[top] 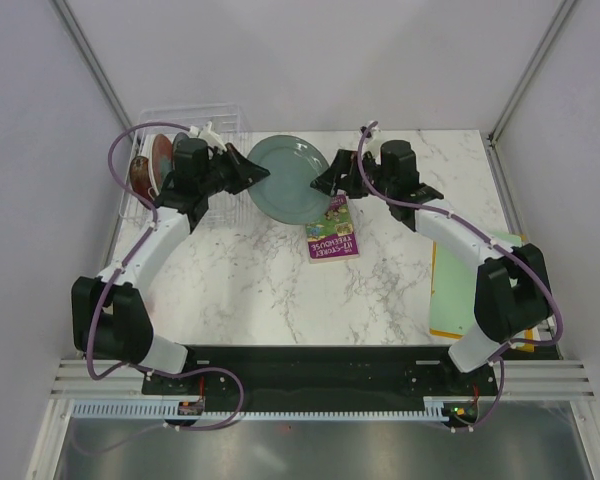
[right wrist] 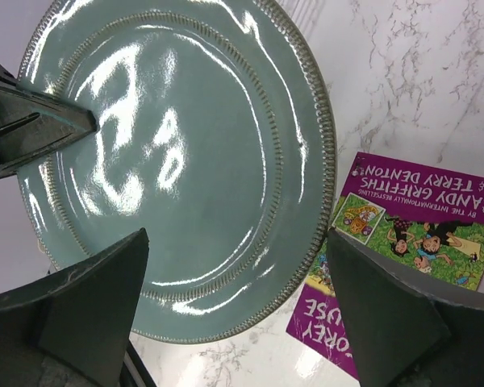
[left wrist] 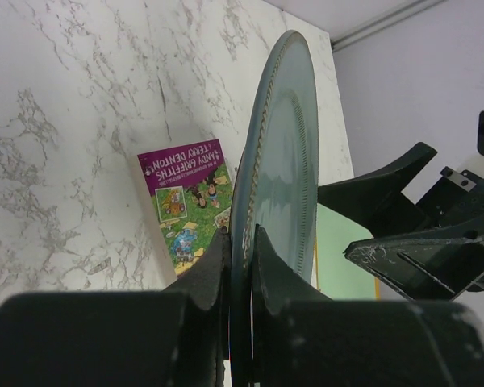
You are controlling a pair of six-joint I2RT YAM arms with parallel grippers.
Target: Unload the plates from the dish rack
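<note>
From above, the left gripper point(top: 252, 173) pinches the left rim of the grey-green plate point(top: 295, 182) just beside the dish rack point(top: 210, 115) (red plates point(top: 142, 175) stand inside). Left wrist: its fingers point(left wrist: 216, 278) clamp that rim. Right wrist: the right gripper point(right wrist: 235, 242) is spread wide at the plate's edge, over the purple book point(right wrist: 423, 210).

Counts as I see them from here:
- Plates: four I can make out. One grey-green plate point(top: 290, 180), two reddish plates point(top: 140, 172) point(top: 161, 152) and one dark grey plate in rack. Arm blocks part of rack, so I cannot rule out more.
- Dish rack point(top: 195, 115): one.
- Purple book point(top: 332, 232): one.
- Green folder point(top: 460, 290): one.
- Tools: two, left tool point(top: 255, 172) and right tool point(top: 323, 175).
- Worktop point(top: 270, 290): one.
</note>
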